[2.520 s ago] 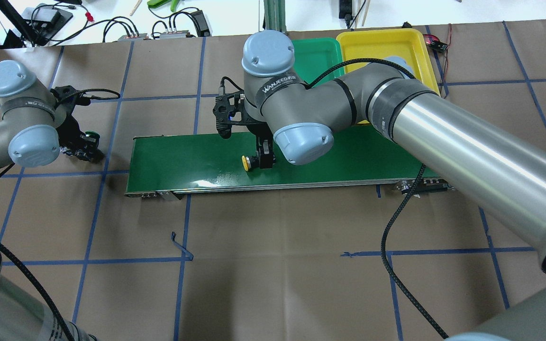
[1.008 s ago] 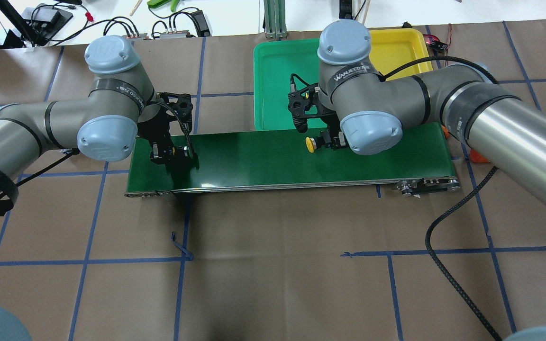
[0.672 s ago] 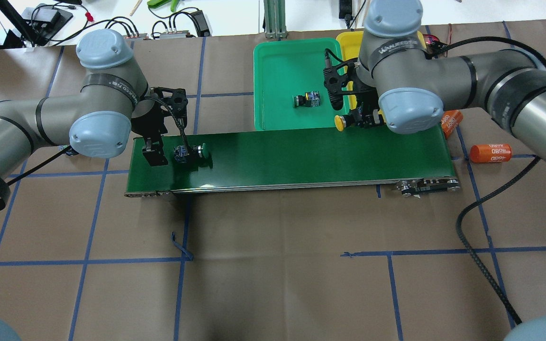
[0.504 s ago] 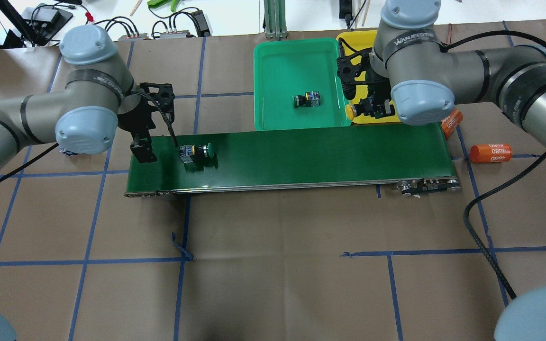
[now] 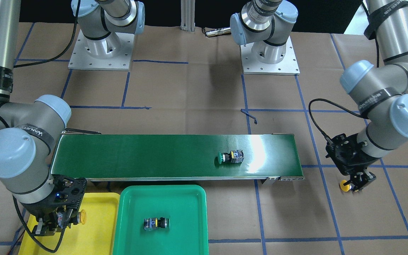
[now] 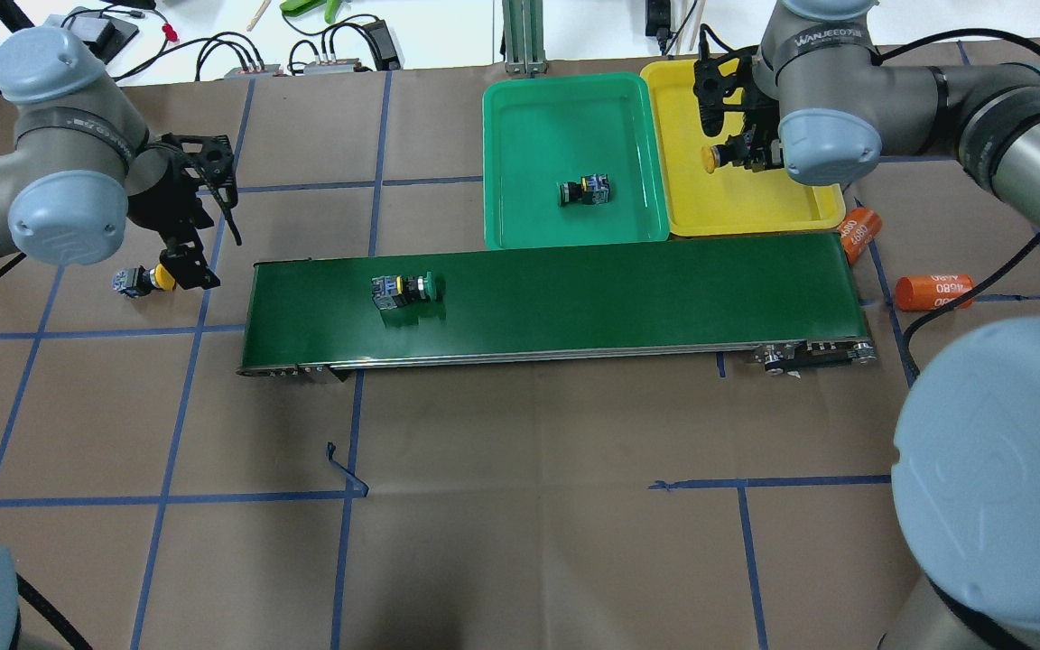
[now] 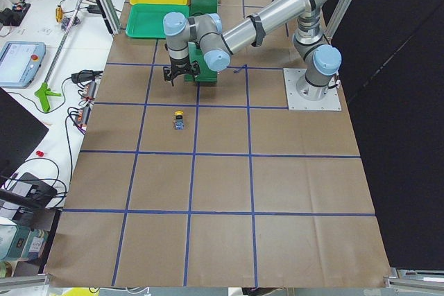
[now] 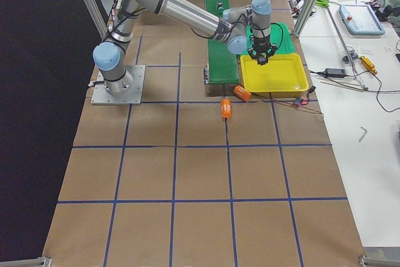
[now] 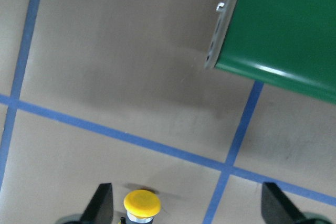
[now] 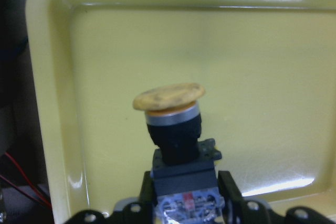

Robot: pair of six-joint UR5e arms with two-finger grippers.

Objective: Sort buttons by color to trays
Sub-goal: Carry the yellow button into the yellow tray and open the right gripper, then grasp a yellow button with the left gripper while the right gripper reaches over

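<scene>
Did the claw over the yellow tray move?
Yes. The right claw carried its yellow button from over the conveyor belt to over the yellow tray, farther from the robot.

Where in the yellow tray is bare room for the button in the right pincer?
The floor of the yellow tray is all bare, from the rim beside the green tray to the rim near the orange cylinders. Only the right pincer, holding the yellow button, hangs over it.

Four buttons (image 6: 407, 291) (image 6: 585, 190) (image 6: 710, 159) (image 6: 143, 280), two trays (image 6: 556, 135) (image 6: 755, 203), two orange cylinders (image 6: 856, 236) (image 6: 935, 291).
</scene>
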